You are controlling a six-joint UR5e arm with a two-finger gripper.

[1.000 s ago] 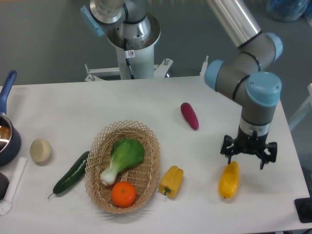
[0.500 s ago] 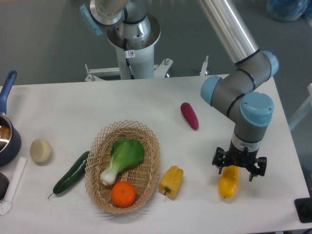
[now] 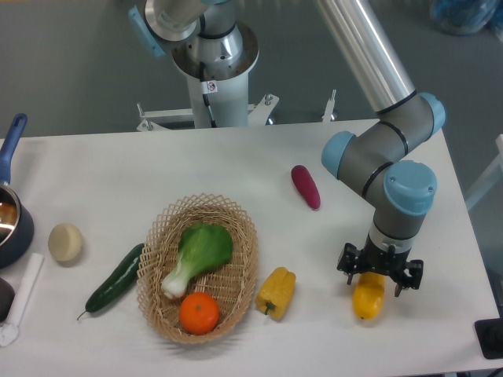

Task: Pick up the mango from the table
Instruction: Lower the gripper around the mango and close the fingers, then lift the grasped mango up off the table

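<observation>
Mango (image 3: 368, 298) lying on the table (image 3: 236, 165), right of the yellow bell pepper (image 3: 276, 291) and well apart from the wicker basket (image 3: 198, 267). Upper end covered by the gripper (image 3: 380, 271), set directly over the fruit with jaws spread to either side, not closed on it.

Risks, as judgement:
- Grip near one end rather than mid-body: likely tilt or slip on lifting.
- Smooth rounded skin: possible squeeze-out from between the fingers on closure.
- Insufficient descent: pinch above the widest part, fruit left on the table.
- Excess descent: fingertip contact with the table.
</observation>
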